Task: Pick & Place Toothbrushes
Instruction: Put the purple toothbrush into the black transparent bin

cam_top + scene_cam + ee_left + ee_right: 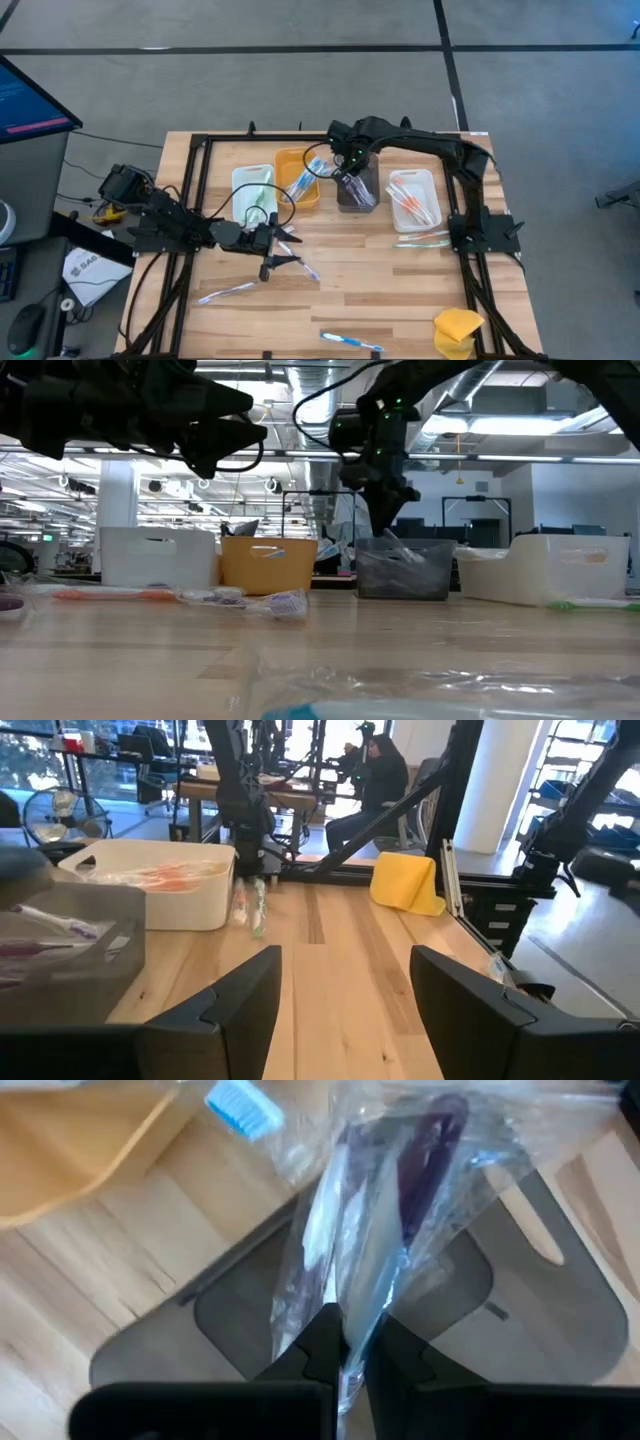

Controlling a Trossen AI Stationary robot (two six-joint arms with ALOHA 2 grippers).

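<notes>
So the right gripper (345, 1342) has its two dark fingers clamped tight on a clear-wrapped toothbrush with a dark purple handle (420, 1155), and it's pinching the crinkly wrapper right at one end, so nearly the whole brush sticks out past the fingertips over the dark grey rectangular plastic bin (540, 1310). That's what worries me: I can't tell if the pads have the handle itself or just film, and if it's only film the brush could slide or swing inside the wrapper and drop crooked, maybe hanging across the bin's rim or landing on the light wooden table (390, 290) beside it. A blue-bristled toothbrush head (243, 1104) sits just beyond the held one, near the orange plastic bin (70, 1140), so a swinging wrapper could snag that too. The left gripper (345, 995) hangs over the table with its fingers spread wide and nothing between them, a yellow sponge-like lump (407, 883) well ahead of them. More wrapped toothbrushes (350, 342) are lying loose on the table, so plenty left to sort.
</notes>
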